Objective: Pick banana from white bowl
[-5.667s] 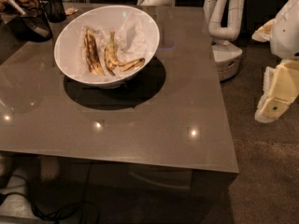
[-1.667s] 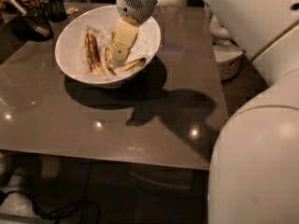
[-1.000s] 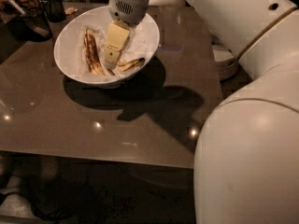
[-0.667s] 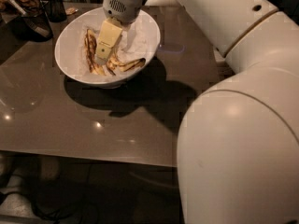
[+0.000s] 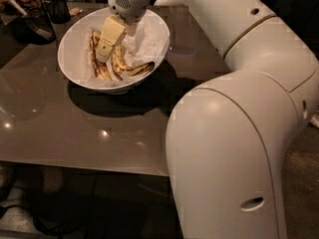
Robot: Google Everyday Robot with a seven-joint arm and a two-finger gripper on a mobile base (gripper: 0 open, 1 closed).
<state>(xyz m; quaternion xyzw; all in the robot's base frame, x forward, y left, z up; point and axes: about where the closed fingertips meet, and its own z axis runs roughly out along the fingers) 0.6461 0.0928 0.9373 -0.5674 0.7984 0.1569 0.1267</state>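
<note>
The white bowl [image 5: 67, 59] stands at the back left of the grey-brown table [image 5: 60, 128], lined with crumpled white paper. The banana bunch [image 5: 130, 68], yellow with brown blotches, lies in the bowl's right half. A single darker, straighter banana [image 5: 93, 51] lies to its left. My gripper [image 5: 104, 52] reaches down into the bowl from above. Its cream tip sits low between the single banana and the bunch and hides the bunch's upper left end. Neither banana looks lifted.
My white arm [image 5: 234, 133] fills the right side and hides the table's right part. A dark basket with utensils [image 5: 35, 21] and a dark cup [image 5: 60, 8] stand at the back left. The table's front edge [image 5: 79, 166] runs across the lower view.
My gripper came in from the right, lowered into the bowl and shifted left from over the bunch toward the single banana. The bananas have not moved.
</note>
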